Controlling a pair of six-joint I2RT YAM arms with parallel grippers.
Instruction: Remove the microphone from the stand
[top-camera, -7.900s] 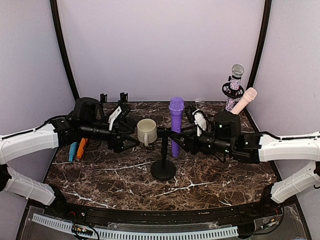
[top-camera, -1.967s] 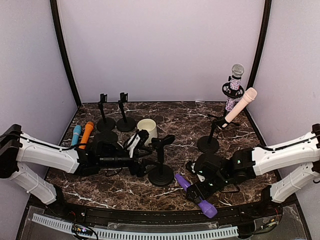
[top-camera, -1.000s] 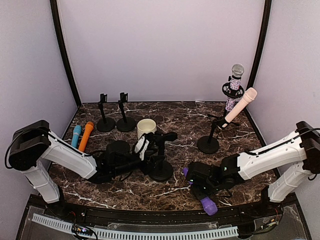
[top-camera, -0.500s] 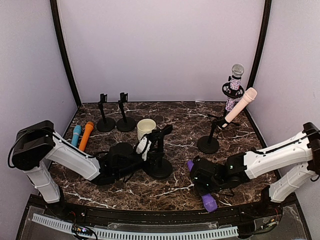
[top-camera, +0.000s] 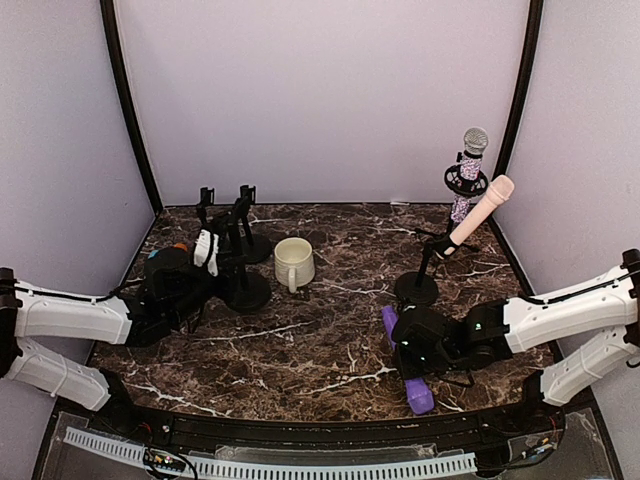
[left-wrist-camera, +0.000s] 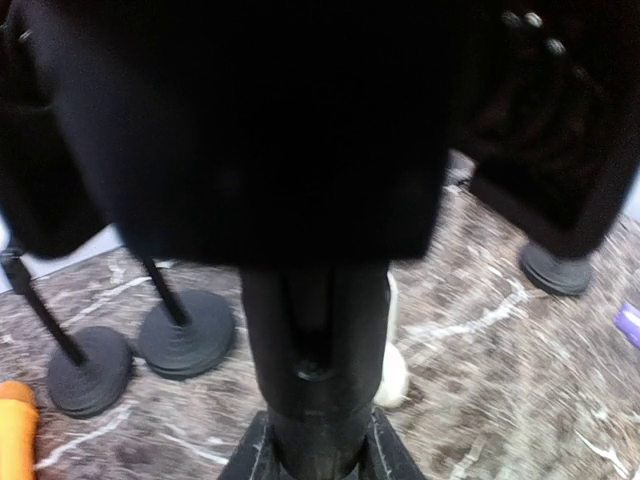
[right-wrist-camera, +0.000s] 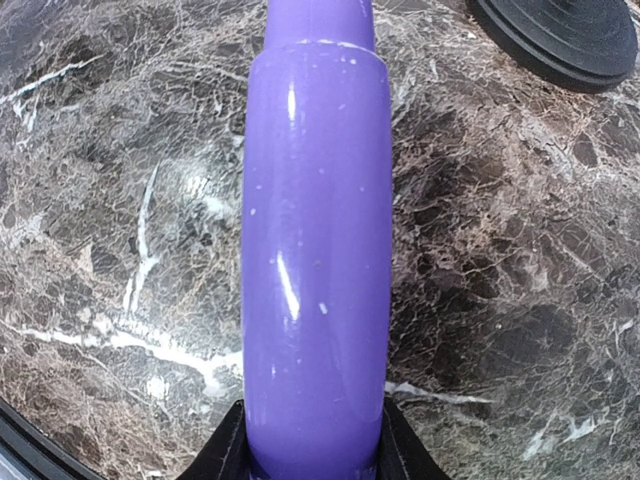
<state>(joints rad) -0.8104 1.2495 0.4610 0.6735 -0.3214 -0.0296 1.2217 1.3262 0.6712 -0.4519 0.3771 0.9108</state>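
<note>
The purple microphone (top-camera: 404, 358) is off the stand and lies lengthwise low over the marble near the front right. My right gripper (top-camera: 412, 362) is shut on it, and in the right wrist view the purple microphone (right-wrist-camera: 316, 250) fills the middle, running away from my right gripper (right-wrist-camera: 312, 455). The black stand (top-camera: 246, 289) is at the left, its clip empty. My left gripper (top-camera: 220, 247) is shut on its pole. Up close the stand (left-wrist-camera: 316, 380) blocks most of the left wrist view, rising out of my left gripper (left-wrist-camera: 314, 462).
A cream mug (top-camera: 293, 263) stands mid-table. A pink microphone (top-camera: 482, 208) leans on a stand and a glittery one (top-camera: 470, 165) stands at the back right. Two empty stands (top-camera: 207, 203) (top-camera: 246, 196) and an orange microphone (left-wrist-camera: 15, 432) are at the back left.
My left gripper has closed on the stand and moved it from mid-table to the left rear, beside the mug. My right gripper, still gripping the purple microphone, moved down toward the front right.
</note>
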